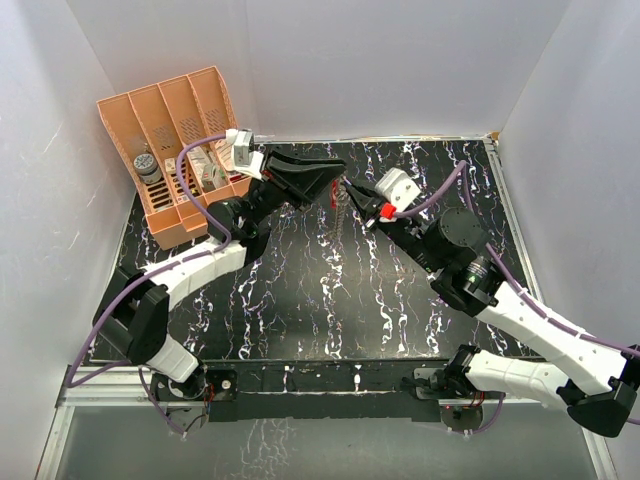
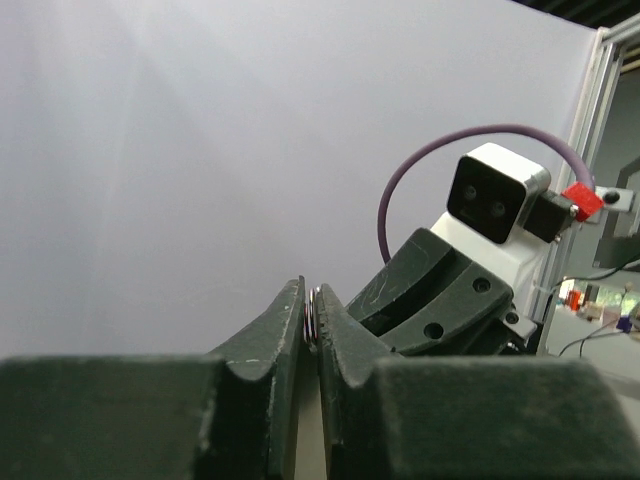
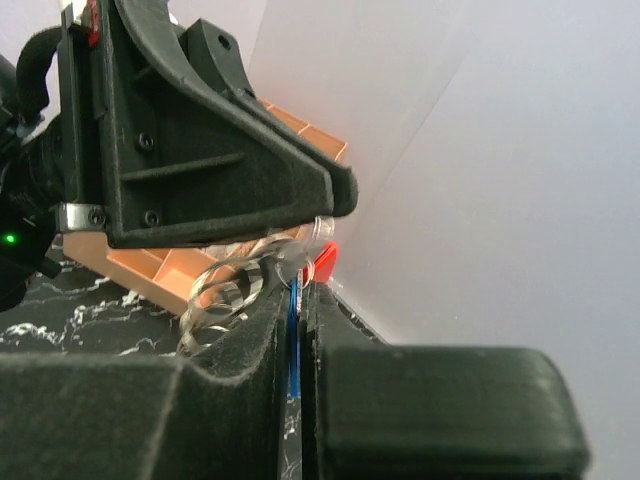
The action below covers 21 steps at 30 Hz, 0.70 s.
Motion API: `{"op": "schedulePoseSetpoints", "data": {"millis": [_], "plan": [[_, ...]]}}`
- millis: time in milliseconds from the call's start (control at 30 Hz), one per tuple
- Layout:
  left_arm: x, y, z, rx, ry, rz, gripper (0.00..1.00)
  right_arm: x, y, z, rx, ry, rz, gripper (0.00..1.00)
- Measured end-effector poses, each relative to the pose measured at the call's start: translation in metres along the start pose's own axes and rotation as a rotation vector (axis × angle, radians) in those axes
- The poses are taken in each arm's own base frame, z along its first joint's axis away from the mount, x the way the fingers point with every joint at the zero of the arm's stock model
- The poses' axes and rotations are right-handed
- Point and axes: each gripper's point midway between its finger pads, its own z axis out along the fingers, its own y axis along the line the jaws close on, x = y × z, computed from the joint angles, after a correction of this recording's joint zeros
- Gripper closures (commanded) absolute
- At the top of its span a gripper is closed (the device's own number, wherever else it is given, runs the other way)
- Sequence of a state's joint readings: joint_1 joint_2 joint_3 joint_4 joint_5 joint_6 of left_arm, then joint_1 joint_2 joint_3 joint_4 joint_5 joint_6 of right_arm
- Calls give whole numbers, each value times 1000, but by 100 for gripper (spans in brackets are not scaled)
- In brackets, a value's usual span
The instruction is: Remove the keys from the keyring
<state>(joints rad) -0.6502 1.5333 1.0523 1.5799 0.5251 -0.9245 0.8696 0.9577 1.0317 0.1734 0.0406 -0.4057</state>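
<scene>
Tip to tip: left gripper (image 2: 311,296) clamps the keyring (image 2: 312,314); right gripper (image 3: 298,292), just right of it, pinches a key (image 3: 293,340) (blue head edge-on).

No word, number or brand can be read in any of the views. In the top view, a pale packet (image 1: 205,165) standing in the orange rack (image 1: 176,226) shows faint marks. They are too small to make out as letters or figures.
</scene>
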Motion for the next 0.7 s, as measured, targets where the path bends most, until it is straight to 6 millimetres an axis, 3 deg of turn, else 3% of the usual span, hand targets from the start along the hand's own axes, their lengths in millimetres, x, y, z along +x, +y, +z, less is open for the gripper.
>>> {"op": "schedulePoseSetpoints", "data": {"millis": [100,267,533,700], "plan": [[-2,6,-5,-44,-29,19,67,8,1,-2,-2,33,-2,100],[-10,3,-9,-57,-50,88,76,26,0,-5,21,100,-13,100],[-45,-33,-2,-9,-73,276,76,32,-8,-9,59,133,-29,100],[-44,-34,-4,-60,43,397,63,32,-10,-10,66,139,-42,100]]}}
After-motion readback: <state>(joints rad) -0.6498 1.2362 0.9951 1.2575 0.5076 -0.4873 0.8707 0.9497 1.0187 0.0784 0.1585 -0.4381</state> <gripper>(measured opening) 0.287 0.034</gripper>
